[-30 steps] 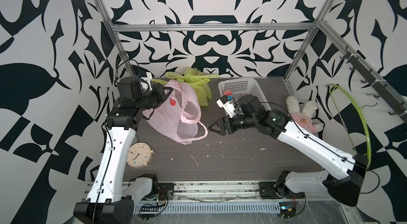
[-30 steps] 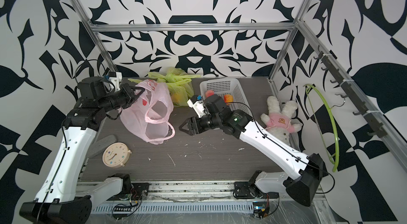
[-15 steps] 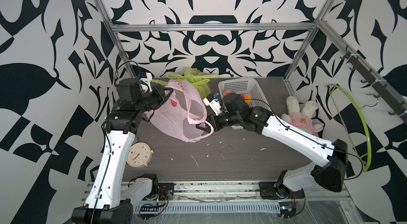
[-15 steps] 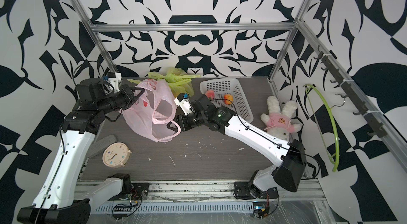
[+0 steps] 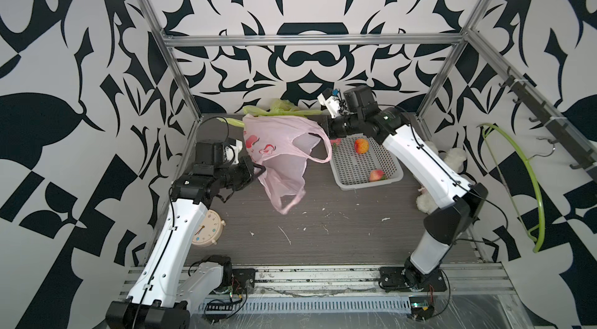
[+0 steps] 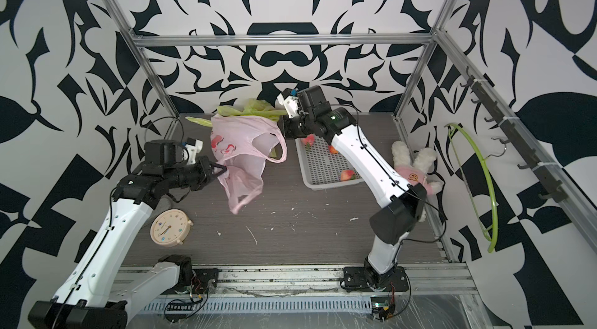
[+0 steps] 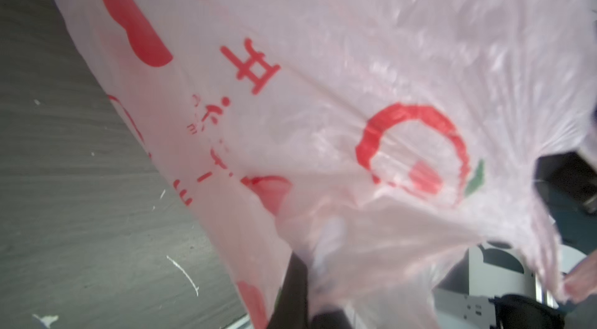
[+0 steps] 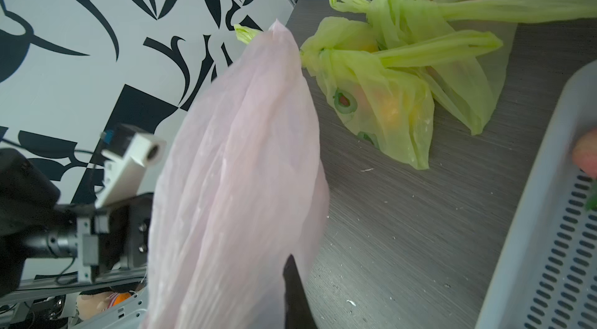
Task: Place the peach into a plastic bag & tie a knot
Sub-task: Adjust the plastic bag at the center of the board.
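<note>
Both claws are clenched on the pink plastic bag [image 5: 274,146], so it hangs stretched out above the surface [image 5: 323,240]. Left claw [image 5: 258,170] pinches the bag's side edge, and right claw [image 5: 325,132] has the top corner, right by the white basket [image 5: 368,183]. The peach [image 5: 361,145] is sitting in that basket, outside the bag.

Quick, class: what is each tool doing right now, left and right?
The left tool is closed, holding the pink bag.
The right tool is closed, holding the same bag's other side.
</note>
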You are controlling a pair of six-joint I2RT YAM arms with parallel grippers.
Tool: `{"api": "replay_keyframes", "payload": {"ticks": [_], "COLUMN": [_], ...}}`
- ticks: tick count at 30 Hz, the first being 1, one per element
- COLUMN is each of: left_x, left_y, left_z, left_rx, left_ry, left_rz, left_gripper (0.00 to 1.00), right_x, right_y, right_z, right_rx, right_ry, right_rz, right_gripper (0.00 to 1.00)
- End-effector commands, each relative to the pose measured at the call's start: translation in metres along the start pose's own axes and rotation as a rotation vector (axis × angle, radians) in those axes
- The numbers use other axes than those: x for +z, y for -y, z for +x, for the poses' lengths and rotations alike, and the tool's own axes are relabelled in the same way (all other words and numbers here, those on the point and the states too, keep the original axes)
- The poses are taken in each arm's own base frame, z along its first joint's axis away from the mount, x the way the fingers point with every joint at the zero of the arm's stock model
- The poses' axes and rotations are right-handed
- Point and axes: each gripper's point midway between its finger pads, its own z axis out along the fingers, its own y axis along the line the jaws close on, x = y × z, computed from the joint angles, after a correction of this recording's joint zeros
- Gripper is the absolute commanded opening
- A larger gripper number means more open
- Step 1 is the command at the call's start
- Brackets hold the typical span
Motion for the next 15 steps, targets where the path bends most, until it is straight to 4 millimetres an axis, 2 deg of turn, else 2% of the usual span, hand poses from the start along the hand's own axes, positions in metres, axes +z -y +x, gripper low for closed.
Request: {"api": "replay_keyframes", "payload": {"ticks": [1, 6, 8, 9, 11, 13, 15], "left_x": [0.009, 0.036, 0.048, 0.053, 0.066, 0.085, 0.094], "left_y": [0.024, 0.049, 0.056, 0.057, 0.055, 0.041, 0.031], "left_z": [0.011, 0.0, -0.01, -0.016, -0.026, -0.034, -0.037], "left_rx": [0.072, 0.131, 0.149, 0.153, 0.164, 0.154, 0.151], "left_ry": [-0.045, -0.081, -0.084, -0.076, -0.066, -0.075, -0.076], "left_rz": [0.095, 0.164, 0.18, 0.183, 0.183, 0.135, 0.103], "left_gripper": [0.0, 0.0, 0.0, 0.0, 0.0, 0.0, 0.0], "right_x": [0.035, 0.084, 0.097, 0.102, 0.105, 0.102, 0.093], "right_y": [0.009, 0.041, 0.049, 0.053, 0.062, 0.074, 0.084], "right_z": [0.037, 0.042, 0.047, 0.046, 0.044, 0.041, 0.04], "right_rx": [0.008, 0.056, 0.06, 0.055, 0.042, 0.046, 0.058], "right_ry": [-0.199, -0.292, -0.334, -0.337, -0.328, -0.319, -0.313], "right_rz": [0.008, 0.049, 0.047, 0.058, 0.089, 0.12, 0.152], "right_gripper": [0.0, 0.0, 0.01, 0.04, 0.11, 0.2, 0.27]}}
